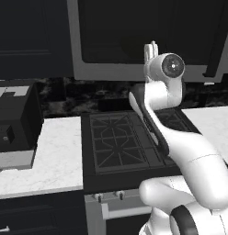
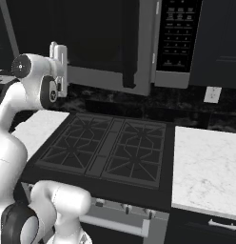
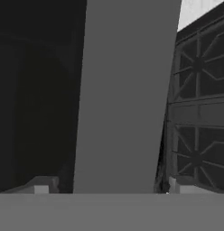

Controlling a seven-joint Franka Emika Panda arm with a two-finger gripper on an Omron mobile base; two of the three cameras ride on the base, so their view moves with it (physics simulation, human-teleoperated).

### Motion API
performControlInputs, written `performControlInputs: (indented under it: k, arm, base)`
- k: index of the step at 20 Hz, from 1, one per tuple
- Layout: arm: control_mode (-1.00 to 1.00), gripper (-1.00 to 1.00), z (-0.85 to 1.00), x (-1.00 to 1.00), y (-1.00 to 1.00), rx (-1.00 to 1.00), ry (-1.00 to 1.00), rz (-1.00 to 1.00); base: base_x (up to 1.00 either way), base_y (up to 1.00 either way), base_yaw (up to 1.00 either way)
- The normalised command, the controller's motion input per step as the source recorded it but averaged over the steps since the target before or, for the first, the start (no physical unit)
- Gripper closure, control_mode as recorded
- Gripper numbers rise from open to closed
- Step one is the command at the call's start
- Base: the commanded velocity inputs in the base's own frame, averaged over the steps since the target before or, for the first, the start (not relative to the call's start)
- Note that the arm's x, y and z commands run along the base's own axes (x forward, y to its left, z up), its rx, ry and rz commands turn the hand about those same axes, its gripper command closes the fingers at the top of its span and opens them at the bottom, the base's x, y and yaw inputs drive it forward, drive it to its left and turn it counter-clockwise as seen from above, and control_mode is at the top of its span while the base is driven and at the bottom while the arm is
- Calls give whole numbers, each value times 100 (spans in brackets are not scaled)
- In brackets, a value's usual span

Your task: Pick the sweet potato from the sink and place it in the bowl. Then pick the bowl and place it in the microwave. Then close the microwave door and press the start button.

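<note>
The microwave door (image 2: 91,38), a grey-framed panel with dark glass, hangs above the stove and looks slightly ajar beside the dark control strip (image 2: 179,33). My gripper (image 1: 151,49) is raised in front of the door's lower grey frame (image 1: 134,71), close to it. In the right base view the gripper (image 2: 59,53) sits at the door's left part. The hand view shows my gripper (image 3: 109,187) open, its jaws wide apart with a broad grey band of the door frame (image 3: 127,90) between them. The sweet potato, bowl and sink are out of view.
Below the arm lies a black gas cooktop (image 2: 105,147) with oven knobs at its front. White marble counters (image 2: 205,162) flank it. A dark boxy appliance (image 1: 14,119) stands on the left counter. A wall outlet (image 2: 212,94) sits at the right.
</note>
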Motion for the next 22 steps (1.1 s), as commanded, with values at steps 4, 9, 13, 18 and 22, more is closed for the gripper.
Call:
performControlInputs:
  k: [4, 9, 13, 18, 22]
  arm:
    - [-100, -100, 0, 61, 0, 14, 2, 28]
    - [-100, -100, 0, 44, 0, 13, 2, 25]
    - [-100, -100, 0, 21, 0, 10, 2, 22]
    - [-100, -100, 2, -20, -31, 9, -1, 19]
    - [-100, -100, 21, -93, -96, 15, -6, 9]
  base:
    - [0, 0, 0]
    - [0, 0, 0]
    - [0, 0, 0]
    - [0, 0, 0]
    - [0, 0, 0]
